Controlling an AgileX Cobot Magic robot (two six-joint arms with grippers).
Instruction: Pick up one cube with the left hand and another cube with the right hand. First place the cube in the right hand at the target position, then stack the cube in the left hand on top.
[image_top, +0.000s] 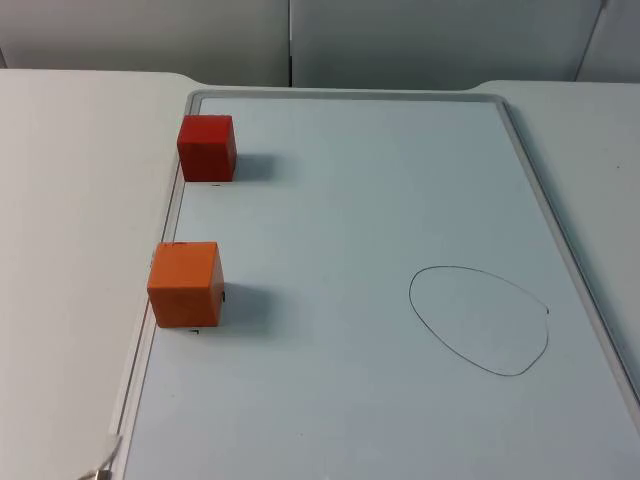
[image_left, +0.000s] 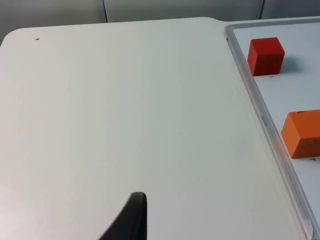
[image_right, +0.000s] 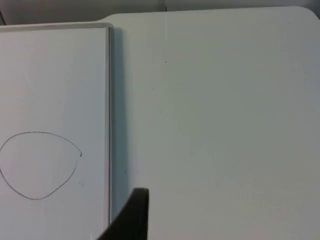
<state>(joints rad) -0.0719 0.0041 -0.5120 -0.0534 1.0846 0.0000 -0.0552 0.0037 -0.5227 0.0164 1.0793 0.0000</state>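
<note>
Grey partition wall (image_top: 300, 35) at the back, white tabletop (image_top: 70, 200) in front of it. A whiteboard (image_top: 370, 200) with a metal frame lies flat on the tabletop and takes up most of the top view.

Red cube (image_top: 207, 147) sits on the whiteboard at its far left, right against the left frame edge, near the back corner. Orange cube (image_top: 186, 284) is on the same left edge, nearer the camera, well apart from the red one. Both upright, flat on the board, not touching each other. Small dark marks on the board at the base of each cube.

Target position is a hand-drawn circle outline (image_top: 480, 320) on the right half of the board, near the right frame edge, nothing inside it. Well apart from both cubes.

Left gripper (image_left: 131, 220): left wrist view has one black fingertip over bare tabletop, off the board to its left side. Red cube (image_left: 266, 56) and orange cube (image_left: 302, 134) are visible across the frame from it, no contact. Can't tell how far the fingers are spread; nothing held that I can see.

Right gripper (image_right: 131, 217): one black fingertip over bare tabletop just outside the board's right frame edge, drawn outline (image_right: 40, 165) just across the frame. Finger spread can't be judged here either; nothing held.

Neither cube picked up, both arms off the board.
</note>
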